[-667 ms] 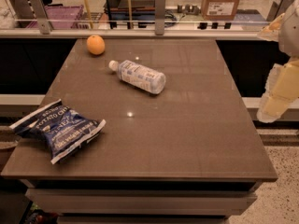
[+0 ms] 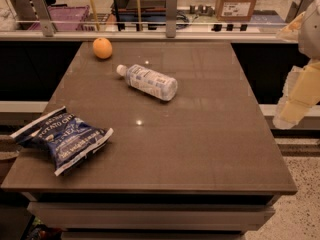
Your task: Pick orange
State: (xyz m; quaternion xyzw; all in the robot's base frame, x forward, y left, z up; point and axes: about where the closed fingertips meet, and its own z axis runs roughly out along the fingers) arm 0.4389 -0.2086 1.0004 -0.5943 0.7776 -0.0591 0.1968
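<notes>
The orange [image 2: 102,48] is a small round fruit at the far left of the brown table [image 2: 200,149], near the back edge. A clear water bottle [image 2: 148,82] lies on its side just right of and nearer than the orange. My gripper [image 2: 296,101] shows as a pale, blurred shape off the table's right edge, far from the orange and holding nothing that I can see.
A blue potato chip bag [image 2: 62,139] lies at the table's front left and overhangs the left edge. A railing with metal posts [image 2: 171,8] runs behind the table. A cardboard box [image 2: 239,1] stands beyond it.
</notes>
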